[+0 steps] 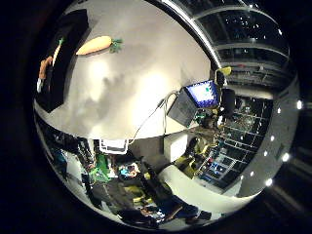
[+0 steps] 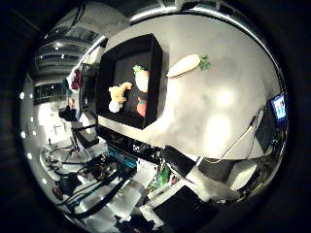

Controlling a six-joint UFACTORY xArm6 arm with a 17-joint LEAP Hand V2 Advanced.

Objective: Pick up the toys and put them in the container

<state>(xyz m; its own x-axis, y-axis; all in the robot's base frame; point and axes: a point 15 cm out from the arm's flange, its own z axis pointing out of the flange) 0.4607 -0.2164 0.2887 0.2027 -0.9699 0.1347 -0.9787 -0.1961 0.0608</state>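
Note:
A carrot toy [image 2: 184, 65] with a green top lies on the white table [image 2: 219, 107], beside the black container [image 2: 126, 83]; it also shows in the little finger side view [image 1: 95, 45]. Inside the container lie several toys: a yellow-orange one [image 2: 120, 93], a pale one with a green top [image 2: 142, 78] and a red one [image 2: 142, 109].
A laptop with a lit screen [image 1: 202, 94] stands at the table's edge. Beyond the table are shelves, racks and lab clutter [image 1: 224, 146]. Equipment and a stand [image 2: 73, 107] stand past the container's side of the table.

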